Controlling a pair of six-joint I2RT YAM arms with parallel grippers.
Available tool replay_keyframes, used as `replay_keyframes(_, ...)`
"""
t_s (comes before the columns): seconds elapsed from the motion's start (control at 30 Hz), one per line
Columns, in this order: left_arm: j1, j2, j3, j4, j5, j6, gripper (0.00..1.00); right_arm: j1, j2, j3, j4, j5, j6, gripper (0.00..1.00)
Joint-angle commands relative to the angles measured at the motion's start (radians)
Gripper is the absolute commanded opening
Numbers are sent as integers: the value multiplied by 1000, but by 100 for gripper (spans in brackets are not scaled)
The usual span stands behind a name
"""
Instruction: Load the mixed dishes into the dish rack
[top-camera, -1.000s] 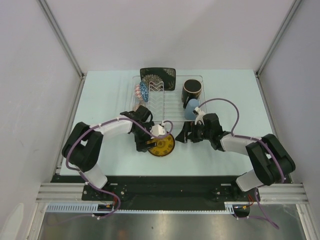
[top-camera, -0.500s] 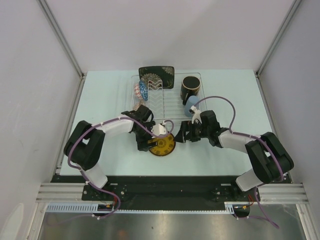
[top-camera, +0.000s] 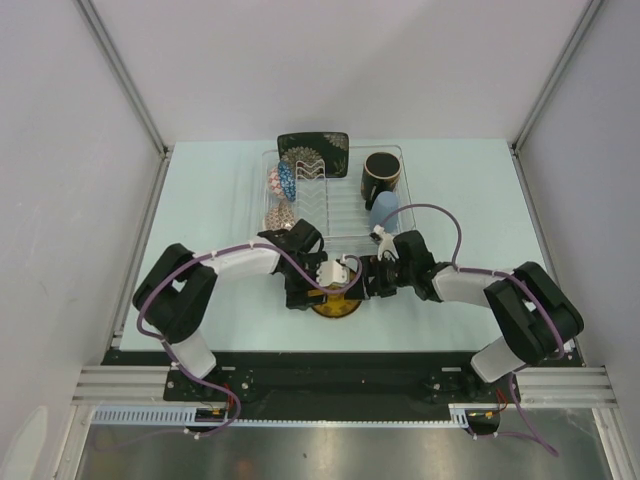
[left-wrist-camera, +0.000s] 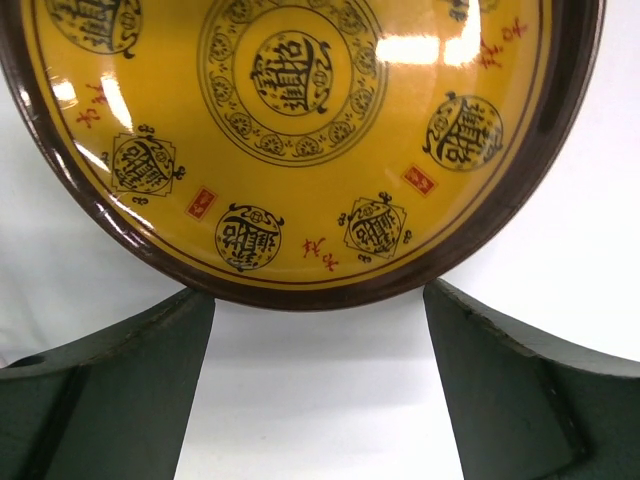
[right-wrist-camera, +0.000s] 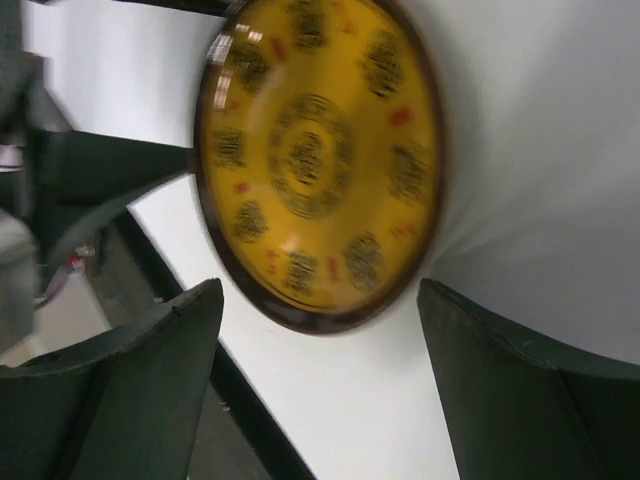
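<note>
The small yellow dark-rimmed plate (top-camera: 336, 305) lies flat on the table in front of the dish rack (top-camera: 345, 228). It is largely hidden under both wrists in the top view. My left gripper (top-camera: 322, 292) is open, its fingers either side of the plate's near rim (left-wrist-camera: 318, 292) and pushing against it. My right gripper (top-camera: 360, 284) is open too, facing the plate (right-wrist-camera: 320, 160) from the right with its tips just short of the rim. The rack holds the black floral square plate (top-camera: 313, 155), the dark mug (top-camera: 381, 178), the pale blue cup (top-camera: 383, 209), the blue patterned bowl (top-camera: 287, 182) and the beige patterned bowl (top-camera: 279, 215).
The table's near edge and the black base rail (top-camera: 330, 365) lie just in front of the plate. White walls (top-camera: 60, 150) enclose the table on the left, right and back. My left fingers (right-wrist-camera: 90, 170) show in the right wrist view beyond the plate.
Both grippers have closed in on the yellow plate, the left one moving right and nearer, the right one moving left. The plate has shifted slightly toward the near edge.
</note>
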Motion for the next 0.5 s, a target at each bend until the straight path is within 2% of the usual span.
replay_keyframes(0.0, -29, 39, 33, 35, 20, -24, 90, 6, 36, -41, 48, -1, 2, 85)
replay_keyframes(0.37, -79, 50, 53, 60, 16, -50, 91, -11, 71, -76, 123, -17, 28, 78)
replay_keyframes(0.47, -127, 90, 131, 55, 29, -91, 91, -15, 65, -79, 136, -30, 38, 74)
